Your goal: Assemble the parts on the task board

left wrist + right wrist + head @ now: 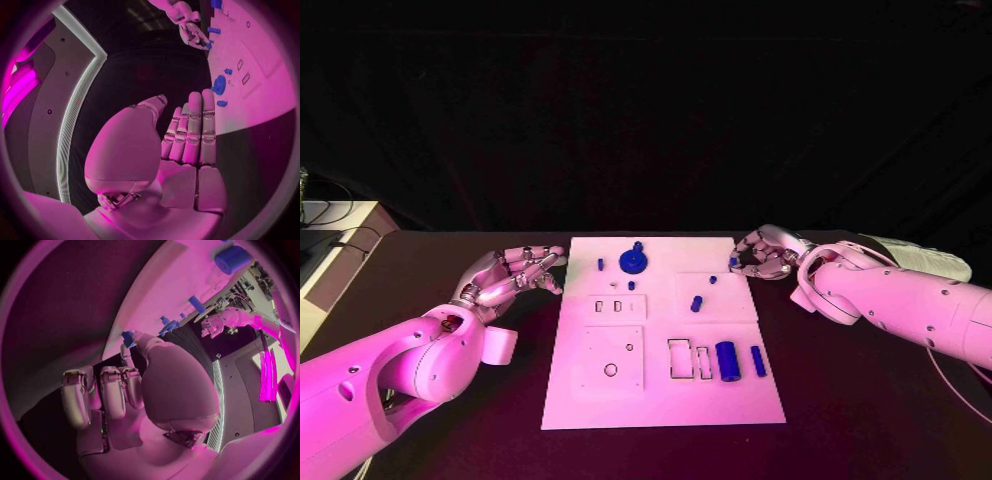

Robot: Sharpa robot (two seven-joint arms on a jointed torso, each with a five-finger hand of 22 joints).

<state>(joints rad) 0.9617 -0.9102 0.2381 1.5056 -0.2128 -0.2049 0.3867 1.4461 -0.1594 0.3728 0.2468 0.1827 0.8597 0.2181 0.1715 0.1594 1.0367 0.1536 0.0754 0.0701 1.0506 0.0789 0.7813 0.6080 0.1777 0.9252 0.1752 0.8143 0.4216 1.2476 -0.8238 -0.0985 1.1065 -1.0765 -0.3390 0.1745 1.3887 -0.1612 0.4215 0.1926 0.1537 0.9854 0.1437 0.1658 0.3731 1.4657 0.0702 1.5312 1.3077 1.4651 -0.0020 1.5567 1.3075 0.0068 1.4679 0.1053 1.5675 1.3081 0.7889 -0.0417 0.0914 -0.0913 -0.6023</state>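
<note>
White and flat, the task board (661, 400) lies in the middle of the black surface (877, 420) between the two arms. Counted in the head view, eight blue parts show on or at it: one round disc with a knob (635, 261) near the far edge, one small peg (602, 265) just left of it, one tiny peg (632, 285) below the disc, two short pegs (697, 303) on the right half, one thick cylinder (726, 360) and one thin bar (757, 361) side by side near the right edge, and one small blue piece (733, 262) at the far right edge. The right hand (769, 255) sits at that edge with its fingers curled in, and the right wrist view shows a fingertip (139, 338) touching the small piece; whether it is pinched I cannot tell. The left hand (516, 275) hovers just beside the board's left edge, fingers apart and straight, holding nothing.
</note>
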